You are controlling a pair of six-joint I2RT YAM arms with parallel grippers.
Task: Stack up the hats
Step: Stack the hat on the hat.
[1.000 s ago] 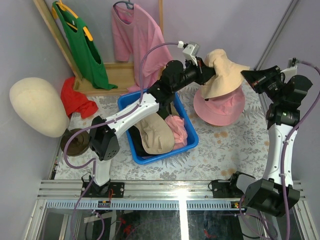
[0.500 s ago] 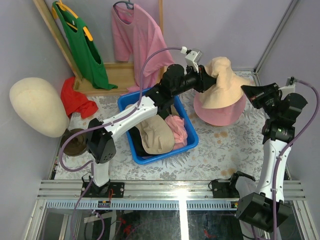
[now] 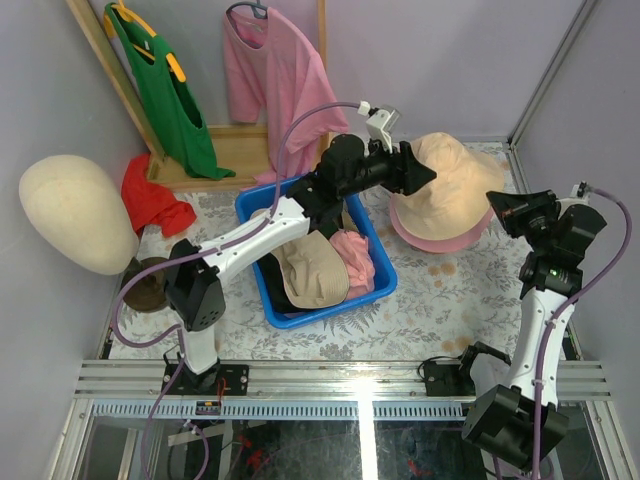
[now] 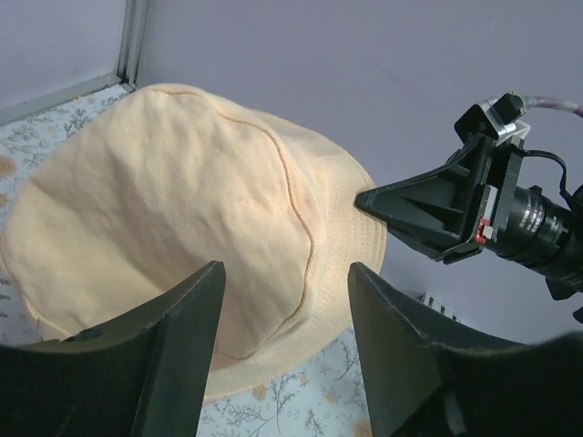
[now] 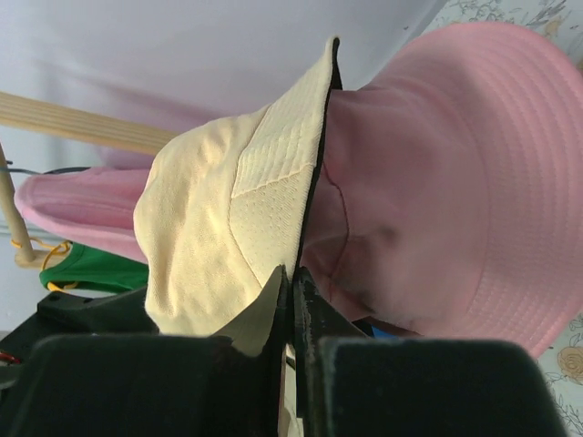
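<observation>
A tan bucket hat (image 3: 455,185) lies crown up on a pink bucket hat (image 3: 452,241) at the back right of the table. My left gripper (image 3: 424,176) stands open just off the tan hat's left side, its fingers apart from the fabric; in the left wrist view the tan hat (image 4: 182,200) fills the space beyond my left gripper (image 4: 284,273). My right gripper (image 3: 497,206) is shut on the tan hat's right brim. In the right wrist view the tan brim (image 5: 237,200) runs into my right gripper (image 5: 293,273), with the pink hat (image 5: 455,182) behind.
A blue bin (image 3: 383,283) at the centre holds a tan cap (image 3: 312,270) and a pink cap (image 3: 356,255). A dark hat (image 3: 148,287) lies at the left near a cream mannequin head (image 3: 75,210) and red cloth (image 3: 155,200). Pink (image 3: 270,80) and green (image 3: 160,90) T-shirts hang behind.
My left gripper has opened and let go of the tan hat, which is still tilted over the pink hat. My right gripper has moved down and nearer, still on the brim.
</observation>
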